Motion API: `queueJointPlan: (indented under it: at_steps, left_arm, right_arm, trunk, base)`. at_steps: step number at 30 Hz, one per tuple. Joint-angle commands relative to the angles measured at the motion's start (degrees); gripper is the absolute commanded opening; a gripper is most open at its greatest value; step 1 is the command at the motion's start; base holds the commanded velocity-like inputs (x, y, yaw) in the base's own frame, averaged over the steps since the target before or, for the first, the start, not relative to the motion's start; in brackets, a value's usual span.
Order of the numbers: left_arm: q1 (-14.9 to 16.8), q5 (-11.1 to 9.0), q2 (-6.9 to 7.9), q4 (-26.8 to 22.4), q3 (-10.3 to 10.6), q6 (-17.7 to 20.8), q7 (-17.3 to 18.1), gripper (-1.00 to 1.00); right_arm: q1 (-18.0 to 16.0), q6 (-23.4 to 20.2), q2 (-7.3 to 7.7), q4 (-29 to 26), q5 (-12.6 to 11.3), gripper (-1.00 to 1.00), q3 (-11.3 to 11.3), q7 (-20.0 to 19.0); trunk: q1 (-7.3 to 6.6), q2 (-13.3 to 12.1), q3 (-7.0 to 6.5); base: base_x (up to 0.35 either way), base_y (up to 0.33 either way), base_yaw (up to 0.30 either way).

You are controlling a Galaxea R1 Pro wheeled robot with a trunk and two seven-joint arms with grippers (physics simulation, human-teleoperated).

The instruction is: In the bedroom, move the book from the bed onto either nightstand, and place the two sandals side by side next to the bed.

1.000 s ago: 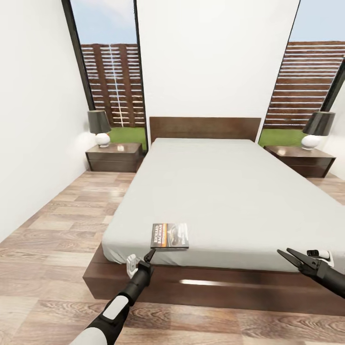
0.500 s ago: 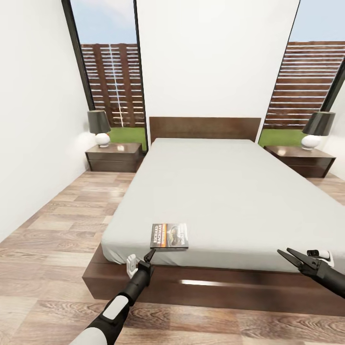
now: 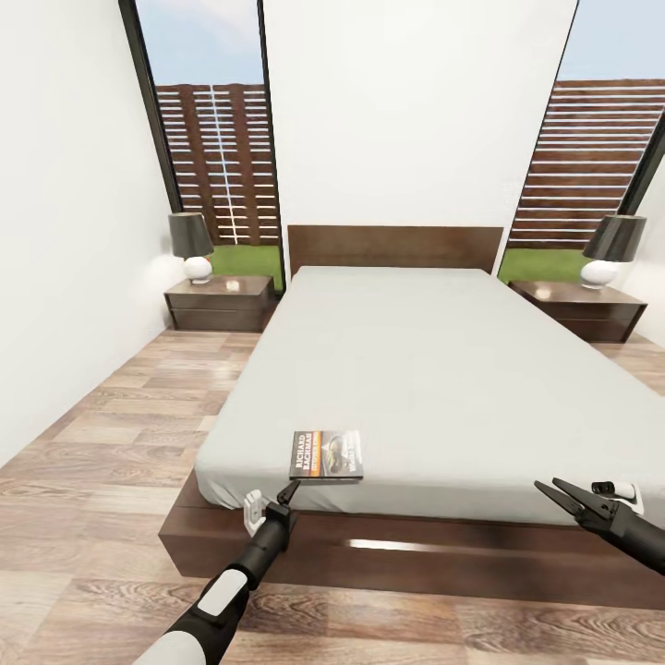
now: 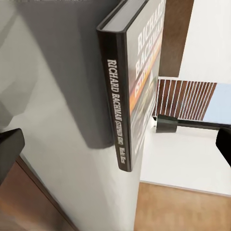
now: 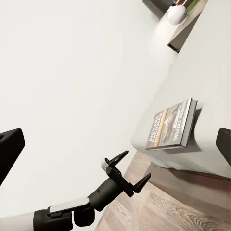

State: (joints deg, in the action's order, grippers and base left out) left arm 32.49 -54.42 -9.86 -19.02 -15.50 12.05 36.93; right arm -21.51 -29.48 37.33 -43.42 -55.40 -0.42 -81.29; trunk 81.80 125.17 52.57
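Note:
The book [image 3: 327,454] lies flat near the foot edge of the bed [image 3: 434,369], on its pale grey mattress. My left gripper [image 3: 289,491] is open just in front of the book's near left corner, at the mattress edge and not touching it. In the left wrist view the book's spine [image 4: 118,110] stands between the spread fingers. In the right wrist view the book [image 5: 172,124] and my open left gripper [image 5: 137,166] show apart from each other. My right gripper [image 3: 545,482] hangs open and empty off the bed's foot at the right. The two sandals are out of view.
A nightstand [image 3: 220,303] with a dark-shaded lamp [image 3: 192,246] stands left of the headboard; another nightstand [image 3: 580,309] with a lamp [image 3: 610,249] stands to the right. Wood-plank floor [image 3: 120,416] runs along the bed's left side to a white wall.

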Motion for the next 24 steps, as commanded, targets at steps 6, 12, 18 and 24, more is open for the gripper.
queueJointPlan:
  at_steps: [6, 12, 18, 24]
  left_arm:
    - [0.0, -0.5, 0.01, -0.2, -0.2, 0.6, 0.6, 1.0]
    - [0.0, -0.5, 0.05, -0.5, -0.3, 0.6, 1.0, 1.0]
    - [0.0, -0.5, 0.09, -0.9, -0.4, 0.6, 1.1, 1.0]
    - [0.0, -0.5, 0.12, -1.1, -0.4, 0.3, 1.1, 1.0]
  right_arm:
    - [0.0, -0.6, 0.02, 0.0, -0.2, 1.0, 0.1, -0.1]
    - [0.0, -0.6, 0.02, 0.0, -0.2, 1.0, 0.1, -0.1]
    - [0.0, -0.6, 0.02, 0.0, -0.2, 1.0, 0.0, -0.1]
    - [0.0, -0.6, 0.02, 0.0, -0.2, 1.0, 0.0, -0.1]
  trunk:
    - [-0.01, 0.0, 0.05]
    - [-0.01, 0.0, 0.05]
    - [-0.01, 0.0, 0.05]
    - [-0.01, 0.0, 0.05]
  base:
    - [0.0, 0.0, 0.0]
    - [0.0, 0.0, 0.0]
    - [0.0, 0.0, 0.0]
    - [0.0, 0.0, 0.0]
